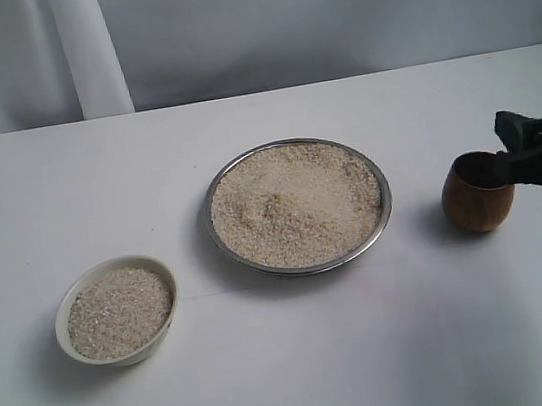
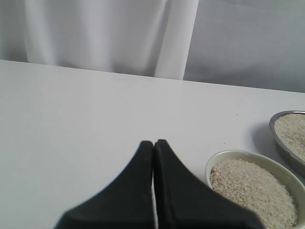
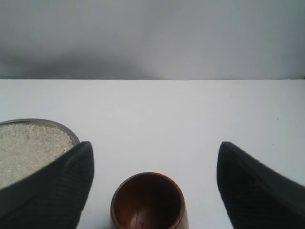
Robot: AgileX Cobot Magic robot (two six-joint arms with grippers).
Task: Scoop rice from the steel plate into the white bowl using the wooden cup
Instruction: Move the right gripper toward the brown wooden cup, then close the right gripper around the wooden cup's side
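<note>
Right gripper (image 3: 156, 145) part open, above and short of the upright wooden cup (image 1: 477, 194); I'd draw it straight back, clipping nothing. Left gripper (image 2: 153, 142) is pressed together.

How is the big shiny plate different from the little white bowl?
The steel plate is shiny silver metal, while the white bowl is plain cream-white. The steel plate is wide and shallow, but the white bowl is smaller and deeper. In the exterior view the steel plate sits near the middle of the table, and the white bowl is to its lower left. Both are round and hold rice.
</note>
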